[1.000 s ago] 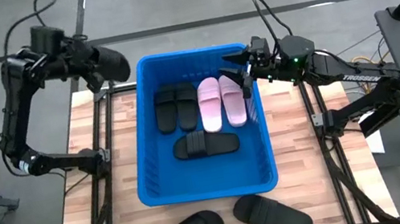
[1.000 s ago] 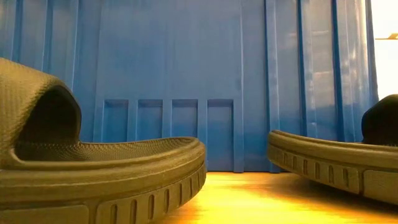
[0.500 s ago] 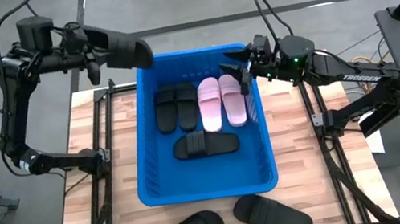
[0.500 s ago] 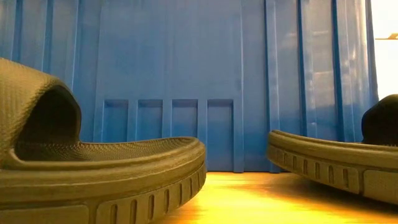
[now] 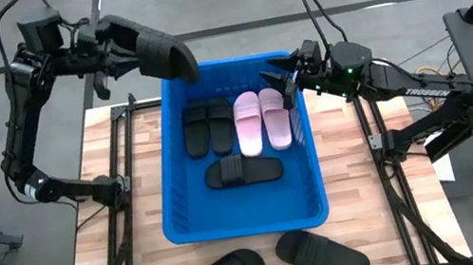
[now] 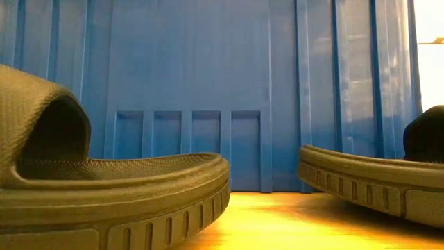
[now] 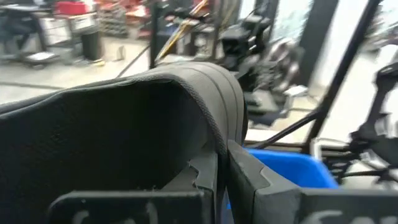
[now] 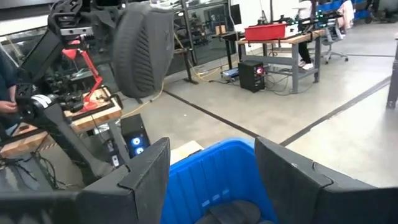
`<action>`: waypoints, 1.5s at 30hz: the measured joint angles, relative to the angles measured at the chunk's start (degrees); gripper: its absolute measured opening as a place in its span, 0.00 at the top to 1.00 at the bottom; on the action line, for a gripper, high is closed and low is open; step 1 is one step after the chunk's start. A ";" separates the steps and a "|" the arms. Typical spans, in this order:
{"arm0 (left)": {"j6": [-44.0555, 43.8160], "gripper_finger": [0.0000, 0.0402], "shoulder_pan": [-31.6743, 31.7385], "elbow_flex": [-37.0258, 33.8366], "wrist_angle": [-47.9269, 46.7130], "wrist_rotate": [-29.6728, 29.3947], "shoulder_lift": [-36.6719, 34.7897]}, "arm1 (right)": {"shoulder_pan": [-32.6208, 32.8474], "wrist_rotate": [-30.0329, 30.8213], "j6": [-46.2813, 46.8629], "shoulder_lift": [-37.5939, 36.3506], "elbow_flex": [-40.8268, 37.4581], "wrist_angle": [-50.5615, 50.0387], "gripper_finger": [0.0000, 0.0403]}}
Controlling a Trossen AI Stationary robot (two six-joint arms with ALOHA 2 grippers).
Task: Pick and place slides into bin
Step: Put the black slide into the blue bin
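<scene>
Overhead, left hand (image 5: 111, 45) clamps black slide (image 5: 148, 49), probably

Overhead, table-level, two wrist views; bin (image 5: 245, 213) shared.

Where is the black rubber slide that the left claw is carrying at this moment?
In the high view, the black rubber slide hangs in the left claw above the far-left corner of the bright blue plastic bin.

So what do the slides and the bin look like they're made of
The black slides: probably soft rubber or foam, matte, with a fine pebbled texture and ribbed sole edges. The pink slides: likely the same, also matte. The bin: apparently rigid moulded plastic, smooth and slightly glossy, with ribbed walls.
</scene>
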 joint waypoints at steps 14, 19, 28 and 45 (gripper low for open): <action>-6.21 1.00 -10.49 -1.49 17.94 10.45 5.19 | 0.01 3.98 1.74 1.07 -0.04 -0.27 0.44; -5.58 1.00 -13.98 -1.47 20.54 10.52 8.02 | 0.04 4.03 3.38 1.89 -0.02 0.03 0.44; -12.10 1.00 -20.29 -1.47 35.77 23.19 13.42 | -1.32 5.11 1.35 3.53 -0.04 1.86 0.44; -21.88 1.00 -26.13 -1.14 51.22 29.15 18.09 | -5.66 23.63 -2.35 3.26 -0.04 1.10 0.44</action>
